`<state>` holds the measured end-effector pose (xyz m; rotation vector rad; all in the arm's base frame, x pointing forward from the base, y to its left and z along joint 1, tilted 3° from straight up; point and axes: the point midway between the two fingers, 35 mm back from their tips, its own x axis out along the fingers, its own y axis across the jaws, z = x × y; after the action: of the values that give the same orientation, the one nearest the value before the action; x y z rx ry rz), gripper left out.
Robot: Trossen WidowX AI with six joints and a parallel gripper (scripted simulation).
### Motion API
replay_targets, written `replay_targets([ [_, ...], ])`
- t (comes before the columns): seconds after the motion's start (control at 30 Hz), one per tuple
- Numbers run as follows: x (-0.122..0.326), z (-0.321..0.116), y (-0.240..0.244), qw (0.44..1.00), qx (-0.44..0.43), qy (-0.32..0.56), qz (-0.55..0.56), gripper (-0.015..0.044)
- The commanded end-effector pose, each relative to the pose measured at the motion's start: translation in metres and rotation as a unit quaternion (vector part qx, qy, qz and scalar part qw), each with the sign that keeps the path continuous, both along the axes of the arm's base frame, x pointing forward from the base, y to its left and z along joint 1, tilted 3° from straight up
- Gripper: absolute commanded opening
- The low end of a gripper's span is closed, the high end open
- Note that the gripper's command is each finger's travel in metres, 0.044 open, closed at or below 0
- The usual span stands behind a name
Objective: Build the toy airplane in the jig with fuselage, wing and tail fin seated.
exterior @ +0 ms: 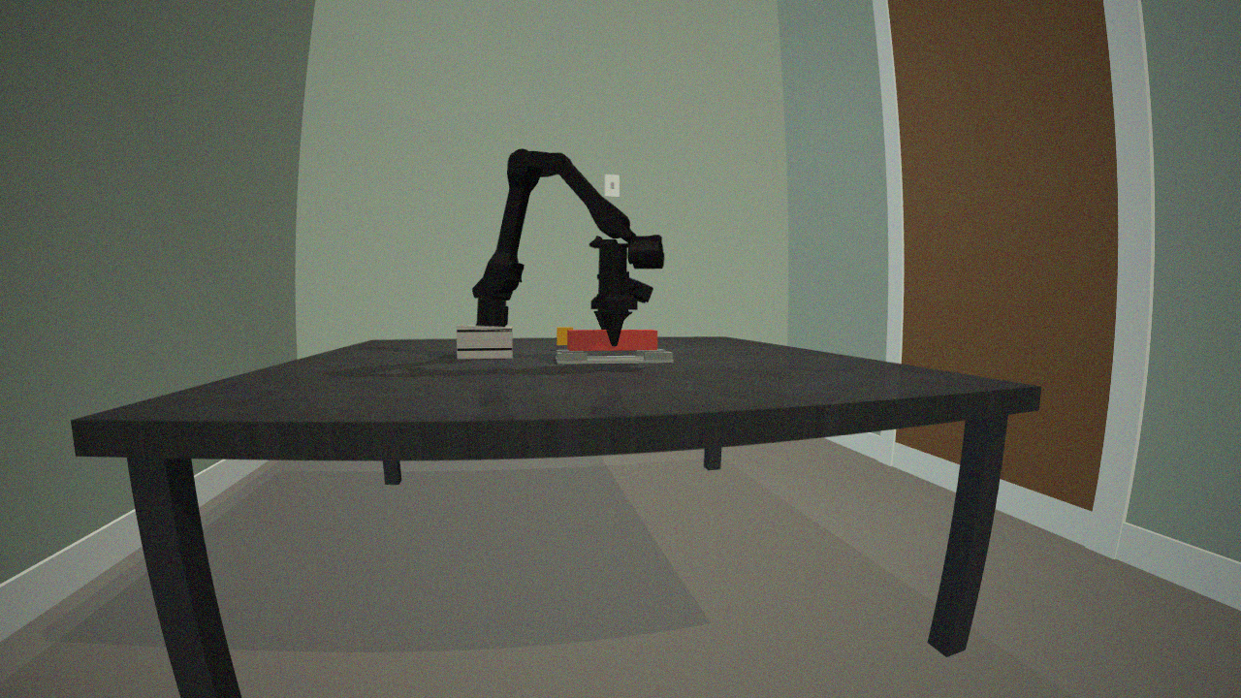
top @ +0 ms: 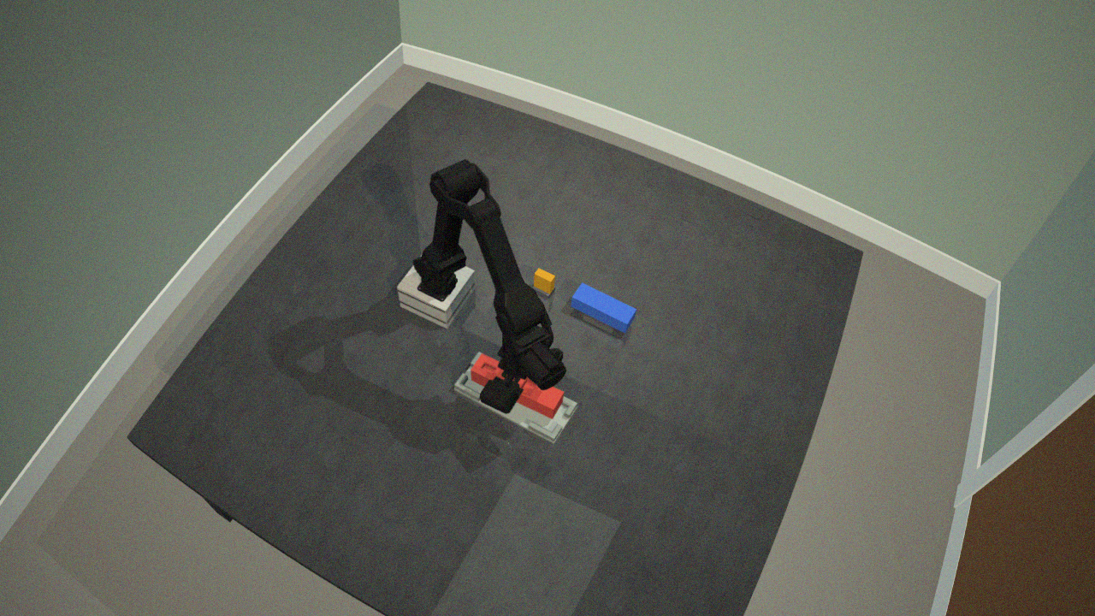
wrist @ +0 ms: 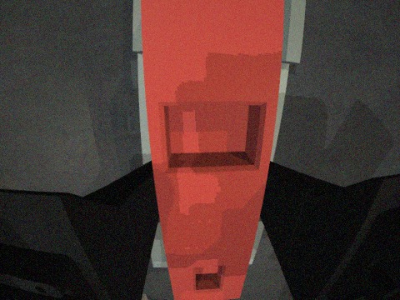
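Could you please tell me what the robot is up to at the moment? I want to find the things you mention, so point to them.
The gripper (top: 511,387) (exterior: 614,343) (wrist: 205,163) is closed around the sides of the red fuselage (top: 542,396) (exterior: 589,339) (wrist: 212,33), which is down at the jig (top: 553,433) (exterior: 659,356) (wrist: 295,31). Both its sockets are unfilled; the blue block (top: 603,308) and yellow block (top: 544,280) (exterior: 562,334) lie apart on the table.

In the top view, the gripper (top: 511,382) (exterior: 614,340) (wrist: 205,163) straddles the red fuselage (top: 541,396) (exterior: 589,339) (wrist: 212,33), fingers blocking both long sides. Open tabletop separates the jig (top: 554,432) (exterior: 659,357) (wrist: 294,31) from the blue block (top: 603,308) beyond.
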<state>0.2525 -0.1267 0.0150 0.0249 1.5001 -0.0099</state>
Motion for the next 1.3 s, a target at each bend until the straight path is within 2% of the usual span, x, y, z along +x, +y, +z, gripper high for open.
replay_targets([
  [0.0, 0.000, 0.000, 0.000, 1.000, 0.000, 0.000, 0.000, 0.0241],
  [0.27, 0.000, 0.000, 0.000, 1.000, 0.000, 0.000, 0.000, 0.0440],
  [0.6, 0.001, 0.003, 0.000, 1.000, 0.000, 0.000, 0.000, 0.0440],
  [0.83, -0.007, 0.103, -0.002, 1.000, 0.000, -0.001, -0.001, 0.0440],
  [1.27, -0.001, 0.101, -0.004, 1.000, 0.002, -0.001, -0.025, 0.0440],
])
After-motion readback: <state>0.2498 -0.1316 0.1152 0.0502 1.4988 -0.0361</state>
